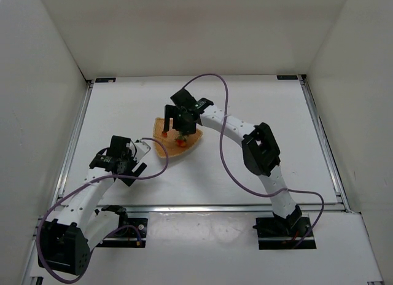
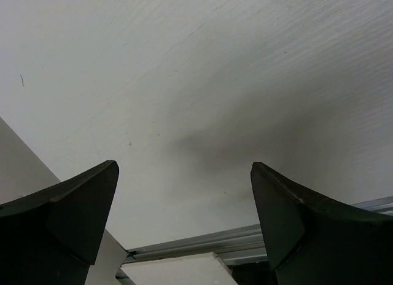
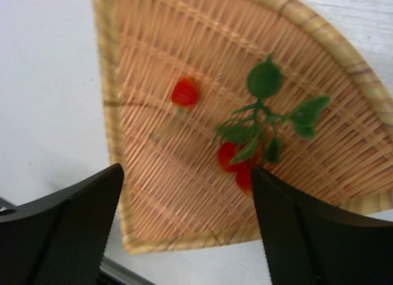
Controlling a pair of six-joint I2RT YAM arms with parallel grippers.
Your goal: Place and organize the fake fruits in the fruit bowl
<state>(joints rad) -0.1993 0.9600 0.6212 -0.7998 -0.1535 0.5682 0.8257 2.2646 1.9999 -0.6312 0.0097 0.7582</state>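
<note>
Bright, even overhead light fills the white worktop (no glare, faint arm shadows). The left wrist view shows one soft grey shadow. In the right wrist view the berries look blurred and the right hand dark, featureless.

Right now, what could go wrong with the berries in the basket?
The open right gripper hangs just above the basket, one finger next to the leafy cluster. It might snag the leaves and pull the cluster out. The basket looks shallow, so a bump could perhaps roll the single berry over the rim.
</note>
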